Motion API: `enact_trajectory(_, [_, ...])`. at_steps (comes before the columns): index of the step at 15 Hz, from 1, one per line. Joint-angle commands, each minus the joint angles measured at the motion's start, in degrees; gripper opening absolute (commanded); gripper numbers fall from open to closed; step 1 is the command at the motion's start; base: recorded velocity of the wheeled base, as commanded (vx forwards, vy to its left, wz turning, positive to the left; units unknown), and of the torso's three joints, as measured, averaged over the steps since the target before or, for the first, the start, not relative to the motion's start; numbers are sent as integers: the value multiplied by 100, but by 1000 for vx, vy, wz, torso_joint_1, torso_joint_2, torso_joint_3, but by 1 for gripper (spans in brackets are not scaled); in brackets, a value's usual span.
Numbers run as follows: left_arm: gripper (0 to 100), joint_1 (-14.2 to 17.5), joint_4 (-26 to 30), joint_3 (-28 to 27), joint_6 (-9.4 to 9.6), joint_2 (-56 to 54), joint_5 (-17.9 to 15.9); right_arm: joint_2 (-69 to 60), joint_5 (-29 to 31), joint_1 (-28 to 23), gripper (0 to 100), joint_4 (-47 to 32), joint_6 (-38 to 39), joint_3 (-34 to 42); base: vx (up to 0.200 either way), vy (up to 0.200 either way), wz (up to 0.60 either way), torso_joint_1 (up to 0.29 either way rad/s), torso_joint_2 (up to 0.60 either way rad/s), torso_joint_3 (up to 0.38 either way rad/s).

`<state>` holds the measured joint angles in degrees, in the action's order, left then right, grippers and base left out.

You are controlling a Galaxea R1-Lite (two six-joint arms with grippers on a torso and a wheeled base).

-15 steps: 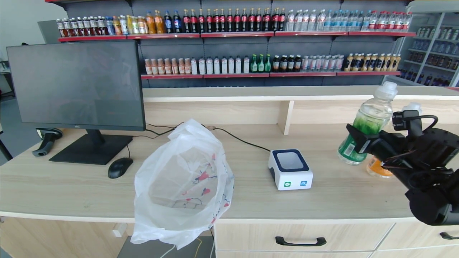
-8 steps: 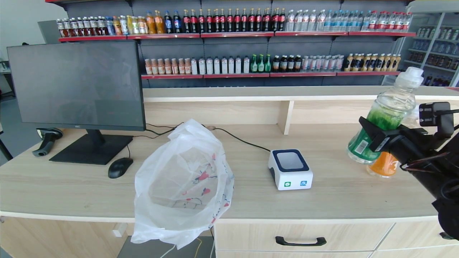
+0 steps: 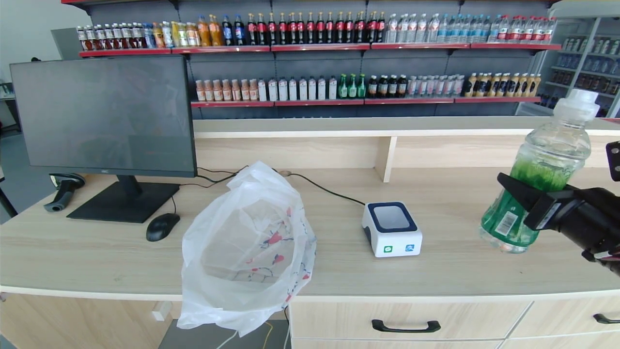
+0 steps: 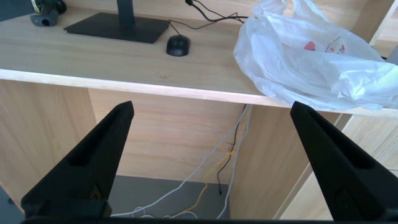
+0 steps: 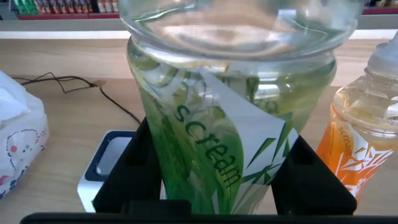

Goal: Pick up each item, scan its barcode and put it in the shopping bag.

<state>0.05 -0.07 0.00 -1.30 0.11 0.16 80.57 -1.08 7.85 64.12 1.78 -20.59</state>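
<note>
Green bottle [image 3: 542, 165] gripped (orange bottle [image 5: 364, 143] beside)

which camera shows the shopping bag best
The head view: the shopping bag shows whole there, standing on the counter and sagging over its front edge. The left wrist view sees it from low down, cut off at the frame edge. The right wrist view catches a corner of it beside the bottle.

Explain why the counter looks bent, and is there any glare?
Head view: the wide lens bows the front edge of the counter. Right wrist view: bright glints sit on the clear top of the green bottle in the right gripper. Left wrist view: the left gripper shows as dark silhouettes.
</note>
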Motion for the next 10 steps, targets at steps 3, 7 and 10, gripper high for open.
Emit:
enact_trajectory(3, [100, 4, -1, 0, -1, -2, 2, -1509, 152, 665, 0, -1587, 613, -420, 0, 0, 0, 0, 0, 0])
enact_trajectory(7, [100, 4, -1, 0, -1, -2, 2, -1597, 161, 762, 0, -1921, 1105, -701, 0, 0, 0, 0, 0, 0])
enact_trajectory(10, [100, 4, -1, 0, -1, -2, 2, -1553, 161, 1131, 0, -1921, 1738, -877, 0, 0, 0, 0, 0, 0])
